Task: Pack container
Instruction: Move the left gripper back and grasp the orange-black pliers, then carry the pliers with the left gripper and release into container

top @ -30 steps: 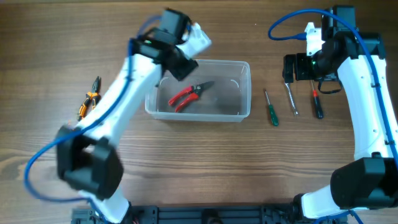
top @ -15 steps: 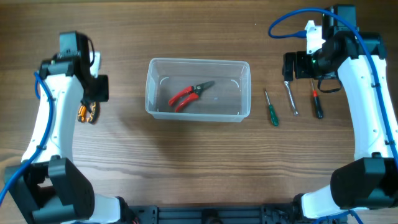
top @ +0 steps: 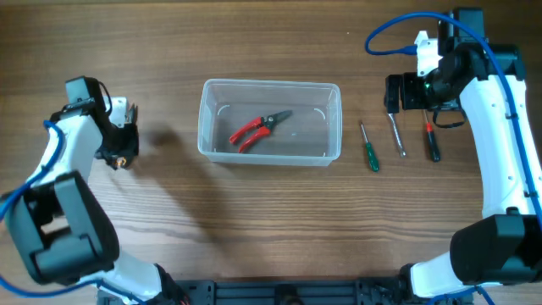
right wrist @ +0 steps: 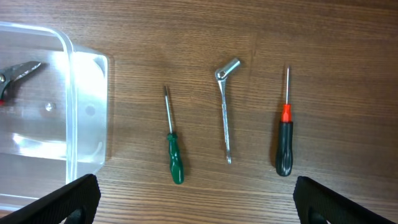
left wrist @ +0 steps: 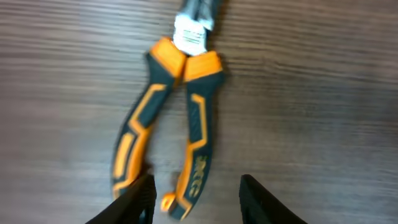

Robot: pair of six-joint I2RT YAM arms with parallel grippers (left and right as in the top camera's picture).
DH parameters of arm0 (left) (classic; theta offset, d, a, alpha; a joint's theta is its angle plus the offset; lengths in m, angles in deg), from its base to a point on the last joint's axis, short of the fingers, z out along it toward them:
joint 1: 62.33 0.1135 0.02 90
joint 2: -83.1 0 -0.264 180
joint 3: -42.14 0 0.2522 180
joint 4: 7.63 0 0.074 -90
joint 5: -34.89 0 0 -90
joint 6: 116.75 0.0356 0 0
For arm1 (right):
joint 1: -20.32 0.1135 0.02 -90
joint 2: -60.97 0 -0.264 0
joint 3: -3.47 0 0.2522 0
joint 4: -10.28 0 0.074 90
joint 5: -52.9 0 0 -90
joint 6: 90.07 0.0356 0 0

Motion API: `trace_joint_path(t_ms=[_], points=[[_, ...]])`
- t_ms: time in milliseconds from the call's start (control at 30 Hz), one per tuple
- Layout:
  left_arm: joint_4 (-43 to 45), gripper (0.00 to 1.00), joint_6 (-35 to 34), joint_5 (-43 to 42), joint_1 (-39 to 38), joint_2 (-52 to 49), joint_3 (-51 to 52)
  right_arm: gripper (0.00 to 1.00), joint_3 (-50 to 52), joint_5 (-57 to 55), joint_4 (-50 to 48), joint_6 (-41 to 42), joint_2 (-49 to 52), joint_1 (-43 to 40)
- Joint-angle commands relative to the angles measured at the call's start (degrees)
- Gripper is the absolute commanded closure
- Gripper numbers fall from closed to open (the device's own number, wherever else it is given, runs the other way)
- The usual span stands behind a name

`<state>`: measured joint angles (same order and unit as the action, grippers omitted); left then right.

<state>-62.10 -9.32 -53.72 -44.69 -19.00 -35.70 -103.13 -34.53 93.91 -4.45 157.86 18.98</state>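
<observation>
The clear container (top: 332,119) stands mid-table and holds red-handled pruners (top: 254,129). My left gripper (top: 118,144) is open at the far left, low over orange-and-dark pliers (top: 122,159). In the left wrist view the pliers (left wrist: 165,124) lie flat, and the end of one handle sits between my open fingertips (left wrist: 196,202). My right gripper (top: 392,91) is open and empty, hovering above three tools to the right of the container. The container's corner (right wrist: 69,93) shows at the left of the right wrist view, with my right fingertips (right wrist: 196,202) spread wide.
To the right of the container lie a green screwdriver (top: 369,149) (right wrist: 174,155), a silver wrench (top: 396,135) (right wrist: 225,112) and a red-and-black screwdriver (top: 432,142) (right wrist: 284,146), side by side on the wood table.
My left arm swung from over the container out to the far left and came down over the orange pliers. The right arm has not moved.
</observation>
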Motion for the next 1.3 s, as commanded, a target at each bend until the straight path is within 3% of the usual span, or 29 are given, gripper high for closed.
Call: trace_joint_path(t_ms=[0,367,400,433,533,733,967,1133,1267], points=[[1.8,0.55,3.2,-2.4,0.1,-3.1,0.2,0.00,-0.1,0.9,0.7,0.1,0.3,-0.2],[4.5,0.56,3.3,-2.4,0.1,-9.4,0.2,0.00,-0.1,0.9,2.3,0.1,0.3,-0.2],[4.5,0.75,3.3,-2.4,0.1,-9.4,0.2,0.00,-0.1,0.9,2.4,0.1,0.3,-0.2],[4.6,0.85,3.3,-2.4,0.1,-9.4,0.2,0.00,-0.1,0.9,2.5,0.1,0.3,-0.2],[5.0,0.96,3.3,-2.4,0.1,-9.3,0.2,0.00,-0.1,0.9,2.7,0.1,0.3,-0.2],[4.9,0.96,3.1,0.9,0.1,-8.3,-2.1,0.00,-0.1,0.9,2.6,0.1,0.3,-0.2],[0.6,0.96,3.2,1.9,-0.5,1.2,-15.7,0.00,-0.1,0.9,2.4,0.1,0.3,-0.2],[1.1,0.96,5.7,-4.9,-8.3,11.2,-17.9,0.00,-0.1,0.9,1.5,0.1,0.3,-0.2],[0.2,0.96,9.4,-13.4,-24.2,15.2,-17.9,0.00,-0.1,0.9,0.6,0.1,0.3,-0.2]])
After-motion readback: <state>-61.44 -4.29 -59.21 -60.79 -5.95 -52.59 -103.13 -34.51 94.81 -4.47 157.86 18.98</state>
